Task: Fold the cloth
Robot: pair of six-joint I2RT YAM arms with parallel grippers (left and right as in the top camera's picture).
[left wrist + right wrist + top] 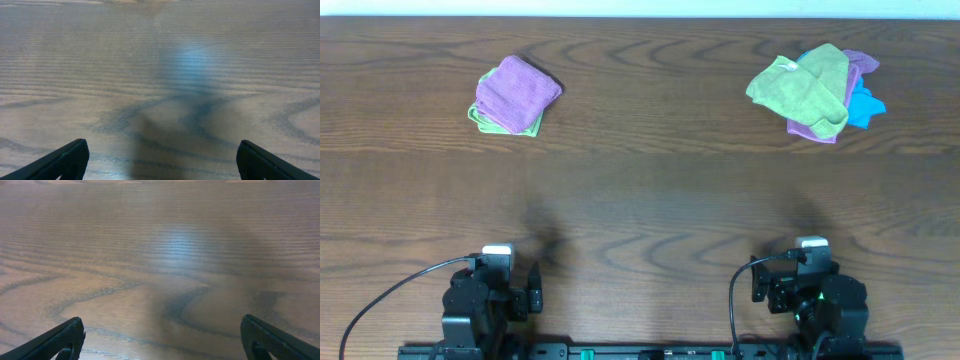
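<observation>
Wood-grain table (640,190), arms parked at its near edge, nothing held.

The cloth (802,88) lies crumpled on top of a heap at the far right, draped over a purple cloth (812,130) and a bright blue cloth (866,108), well apart from both arms. The left gripper (160,152) and the right gripper (162,332) stand with jaws spread wide over bare wood. The towel looks light, soft and limp, likely to sag and drag its neighbours. A pinch at an exposed corner, perhaps the upper-left one where a pale tag seems to show, should lift it free.
</observation>
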